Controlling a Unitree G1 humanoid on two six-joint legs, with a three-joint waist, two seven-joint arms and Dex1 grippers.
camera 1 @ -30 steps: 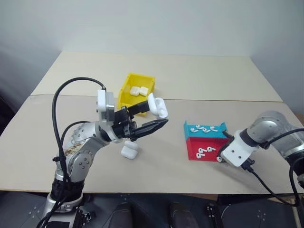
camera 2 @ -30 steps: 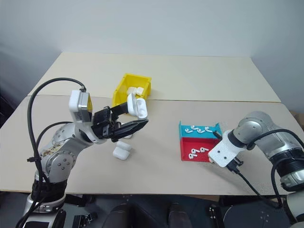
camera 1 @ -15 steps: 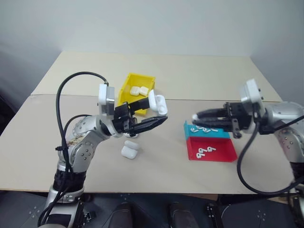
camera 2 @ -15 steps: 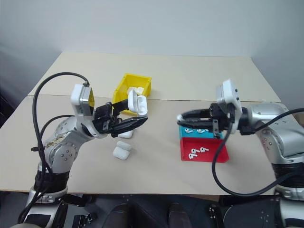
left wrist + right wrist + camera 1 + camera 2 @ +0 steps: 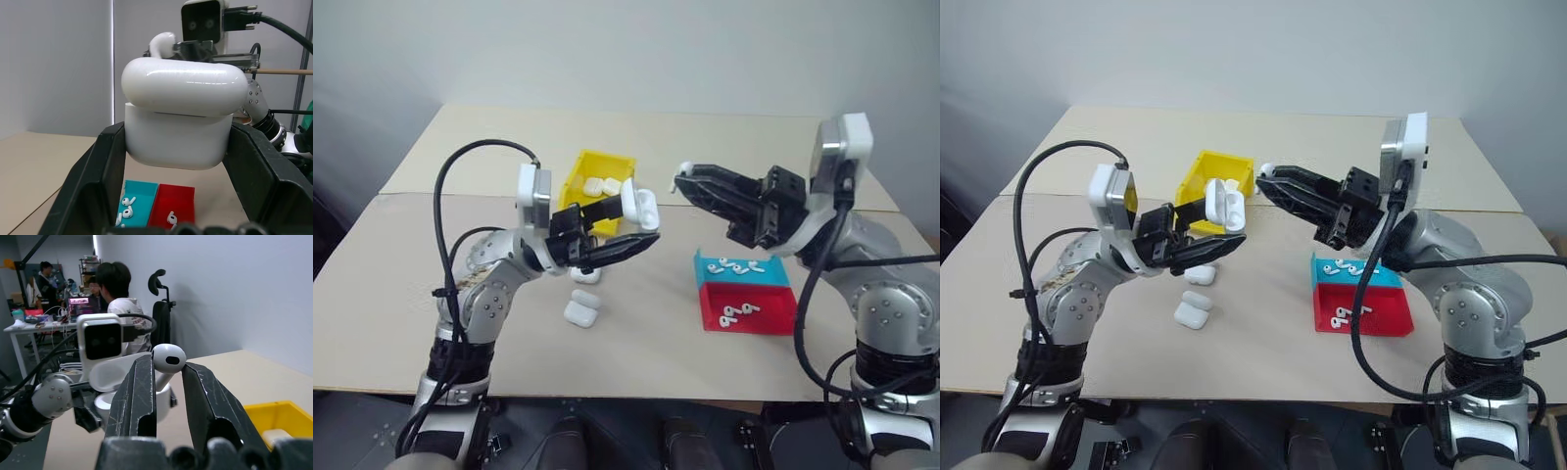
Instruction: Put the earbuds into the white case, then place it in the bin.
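Observation:
My left gripper is shut on a white case, held above the table with its lid hinged open. In the left wrist view the case sits clamped between the two black fingers. My right gripper faces it from the right, a short gap away. It is shut on one white earbud, pinched at the fingertips with the bud end up. The yellow bin stands behind the left gripper with two cases inside. More earbuds lie in the teal tray and the red tray.
Two more white cases lie on the table below my left gripper. The trays sit side by side at the right. A seam crosses the tabletop under the bin. People sit at desks far behind.
My right arm has swung up and to the left from the red tray, turning its fingers toward the held case, with an earbud now at its tips. The left gripper has stayed about where it was.

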